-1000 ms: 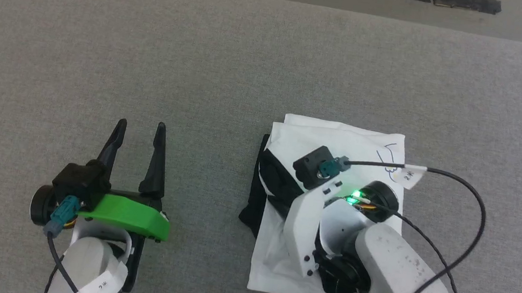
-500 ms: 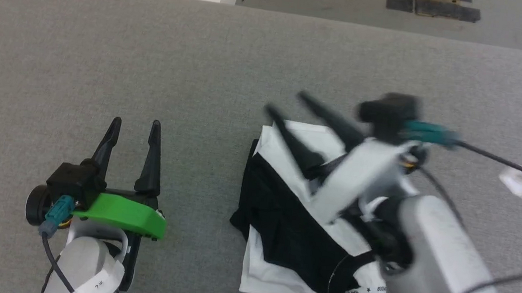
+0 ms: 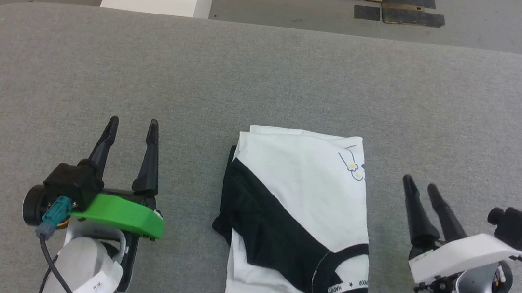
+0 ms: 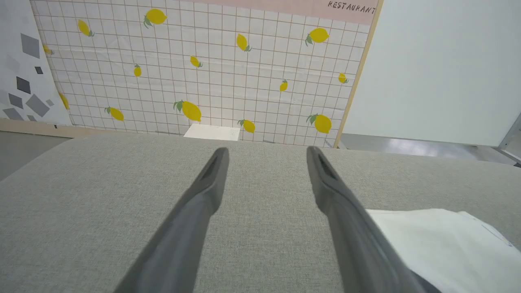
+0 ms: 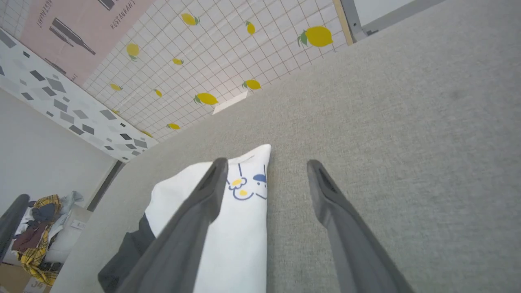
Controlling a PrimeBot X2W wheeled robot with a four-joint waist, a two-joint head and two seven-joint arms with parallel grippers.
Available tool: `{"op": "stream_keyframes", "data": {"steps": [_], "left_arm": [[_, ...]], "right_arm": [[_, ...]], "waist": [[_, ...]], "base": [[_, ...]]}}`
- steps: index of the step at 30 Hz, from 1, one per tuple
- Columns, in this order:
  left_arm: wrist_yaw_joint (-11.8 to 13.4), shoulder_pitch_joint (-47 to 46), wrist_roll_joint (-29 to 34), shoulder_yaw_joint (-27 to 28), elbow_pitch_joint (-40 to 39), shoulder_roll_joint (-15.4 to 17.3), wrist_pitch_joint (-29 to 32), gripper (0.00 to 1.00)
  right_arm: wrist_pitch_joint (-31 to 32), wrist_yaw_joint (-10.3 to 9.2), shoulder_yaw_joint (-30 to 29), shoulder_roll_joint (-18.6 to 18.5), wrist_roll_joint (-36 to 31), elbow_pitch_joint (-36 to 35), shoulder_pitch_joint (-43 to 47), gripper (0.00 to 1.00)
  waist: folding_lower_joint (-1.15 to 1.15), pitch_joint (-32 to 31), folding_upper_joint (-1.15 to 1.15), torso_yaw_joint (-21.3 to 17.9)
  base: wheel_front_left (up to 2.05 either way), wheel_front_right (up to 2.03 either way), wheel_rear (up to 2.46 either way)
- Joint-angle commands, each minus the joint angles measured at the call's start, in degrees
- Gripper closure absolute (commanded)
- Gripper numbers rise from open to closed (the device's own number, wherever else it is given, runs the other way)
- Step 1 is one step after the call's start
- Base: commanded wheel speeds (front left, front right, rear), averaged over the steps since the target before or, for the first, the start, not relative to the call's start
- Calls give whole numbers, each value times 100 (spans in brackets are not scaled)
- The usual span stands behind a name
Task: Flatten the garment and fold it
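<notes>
Left gripper (image 3: 133, 121) is wide open with nothing in it, sitting over the bare grey tabletop (image 3: 268, 79) well to the left of the garment (image 3: 305, 190), fingers pointing at the far edge; same story in the left wrist view, where the gripper (image 4: 267, 150) has a big gap between its fingers and a white corner of the garment (image 4: 443, 240) peeks in at the lower right.

Right gripper (image 3: 418, 182) is also spread and empty, just to the right of the garment and not touching it, fingers leaning a bit toward the shirt; from its own wrist camera the gripper (image 5: 266, 162) is open wide, with the garment (image 5: 240, 228) lying past its left finger.

The garment itself sits near the middle of the tabletop, toward the robot's edge, folded into a neat-ish rectangle; its long axis runs from the near edge to the far edge. The black collar trim with its little lettered label is at the near right corner; a black sleeve cuts diagonally from the left side down to that collar; a small yellow-and-blue doodle print sits at the far right corner. Layers stick out a little along the left and near edges.
</notes>
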Motion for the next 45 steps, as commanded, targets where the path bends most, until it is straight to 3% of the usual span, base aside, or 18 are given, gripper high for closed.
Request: {"op": "stream_keyframes", "data": {"steps": [1, 12, 19, 20, 21, 22, 23, 30, 36, 40, 45], "left_arm": [[-34, 58, 28, 18, -11, -16, -27, 0], [-55, 45, 12, -29, 66, -16, -27, 0], [-56, 35, -6, -40, 71, -16, -27, 0], [-53, 39, -10, -43, 73, -16, -27, 0], [-48, 42, -18, -47, 75, -16, -27, 0], [-44, 45, -23, -50, 75, -16, -27, 0], [-40, 48, -27, -54, 73, -16, -27, 0], [4, 89, -30, -9, 10, -16, -27, 0], [-5, 73, 7, 41, -109, -16, -27, 0], [-16, 29, 62, 84, -217, -9, -27, 0], [-43, -49, 109, 51, -307, 0, -27, 0]], "right_arm": [[25, -6, 16, 8, 81, 77, 32, 0], [739, -6, 541, 8, 1090, 1086, -270, 0], [1525, -6, 823, 8, 1152, 1692, -710, 0], [1630, -6, 843, 8, 1109, 1750, -746, 15], [1753, -6, 857, 8, 1043, 1807, -783, 56], [1815, -6, 845, 8, 995, 1832, -807, 74], [1856, -6, 816, 8, 953, 1842, -834, 100], [2139, -6, 738, 8, 620, 1592, -860, 100], [2572, -6, 629, -40, -743, 823, -905, 100], [2907, -6, 551, -411, -1556, 231, -916, 100], [3000, -6, 513, -1147, -2366, -130, -1049, 100]], "waist": [[0, 3, 0, -10], [0, 31, 0, 111], [0, 59, 0, 223], [0, 57, 0, 234], [0, 54, 0, 246], [0, 53, 0, 254], [0, 52, 0, 261], [0, 54, 0, 157], [0, 153, 0, -189], [0, 280, 0, -545], [0, 513, 0, -1122]], "base": [[0, 0, 0], [0, 0, 0], [0, 0, 0], [0, 0, 0], [0, 0, 0], [0, 0, 0], [0, 0, 0], [0, 0, 0], [0, 0, 0], [0, 0, 0], [0, 0, 0]]}}
